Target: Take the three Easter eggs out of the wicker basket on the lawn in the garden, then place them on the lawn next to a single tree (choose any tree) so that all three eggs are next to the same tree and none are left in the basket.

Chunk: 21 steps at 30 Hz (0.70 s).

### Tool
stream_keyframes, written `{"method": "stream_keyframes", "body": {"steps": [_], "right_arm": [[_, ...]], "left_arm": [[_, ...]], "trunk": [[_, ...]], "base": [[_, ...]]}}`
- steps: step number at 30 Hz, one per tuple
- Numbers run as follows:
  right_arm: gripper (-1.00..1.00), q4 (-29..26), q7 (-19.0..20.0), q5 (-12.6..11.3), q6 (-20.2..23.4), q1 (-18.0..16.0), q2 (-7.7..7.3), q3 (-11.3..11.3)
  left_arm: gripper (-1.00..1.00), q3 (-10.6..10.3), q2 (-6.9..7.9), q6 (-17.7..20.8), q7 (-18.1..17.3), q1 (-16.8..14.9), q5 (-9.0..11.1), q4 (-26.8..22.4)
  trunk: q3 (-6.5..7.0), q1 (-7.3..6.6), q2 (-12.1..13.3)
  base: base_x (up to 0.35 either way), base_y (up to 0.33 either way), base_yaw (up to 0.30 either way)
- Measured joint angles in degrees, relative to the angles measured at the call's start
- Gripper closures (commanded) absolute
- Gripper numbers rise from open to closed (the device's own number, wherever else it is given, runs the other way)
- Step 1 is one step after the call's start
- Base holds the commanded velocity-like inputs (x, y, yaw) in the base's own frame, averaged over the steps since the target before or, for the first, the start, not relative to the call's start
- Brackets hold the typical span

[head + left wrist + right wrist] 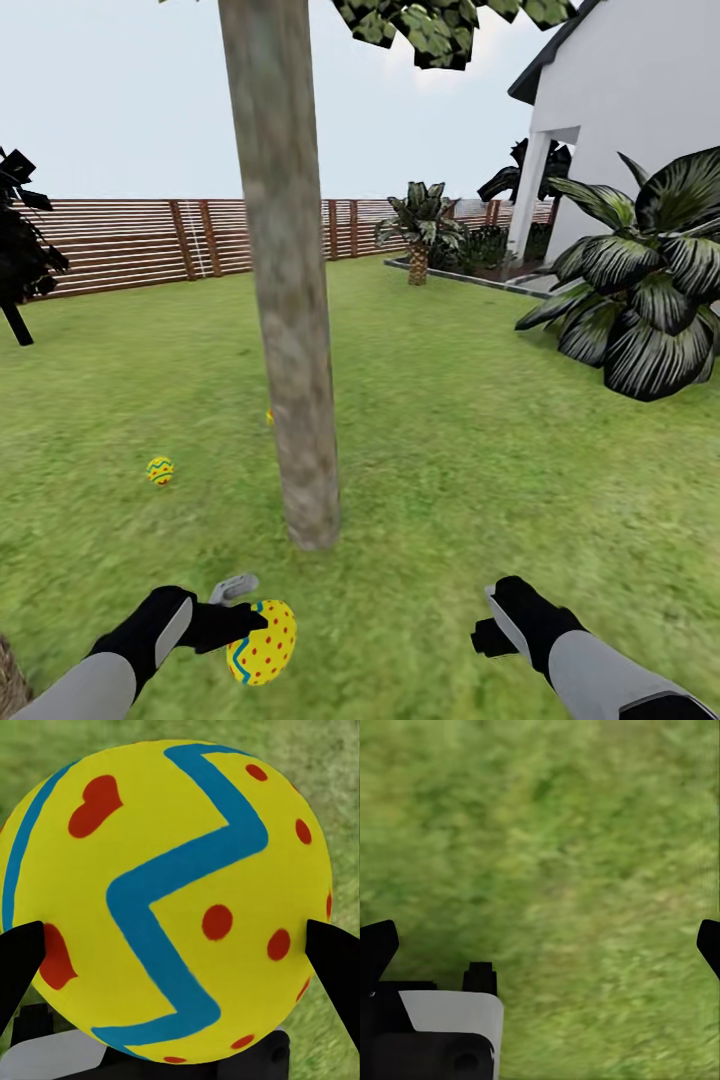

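Gripped in the left gripper [243, 612], an Easter egg [262, 641] is hanging nearest the camera, low over the lawn [480, 420]; the left wrist view is showing its yellow shell [169, 900] pressed between the two dark fingertips [334, 956]. Going by size, the lawn is spreading widest, the tree [290, 330] is rising from it straight ahead, and two more eggs are lying on the grass by the trunk: one egg [160, 469] out to the tree's left, another [269, 416] peeking out from behind the trunk. The held egg is sitting just short of the tree's base and slightly to its left, its long axis tilting roughly upright, so the left arm is plainly the nearer one for setting it down. The right gripper [500, 625] is hovering with its jaws spread wide and nothing between them, its camera looking at bare grass [555, 855]. No basket is in sight.
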Motion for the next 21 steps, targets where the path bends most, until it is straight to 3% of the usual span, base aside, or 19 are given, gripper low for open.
{"method": "stream_keyframes", "body": {"steps": [21], "right_arm": [[-1.00,0.00,-0.02,0.00,0.05,0.00,0.00,0.00]], "left_arm": [[1.00,-0.06,-0.14,-0.01,0.18,0.00,0.01,0.00]], "trunk": [[0.00,0.00,0.00]], "base": [[0.228,0.221,0.000]]}}
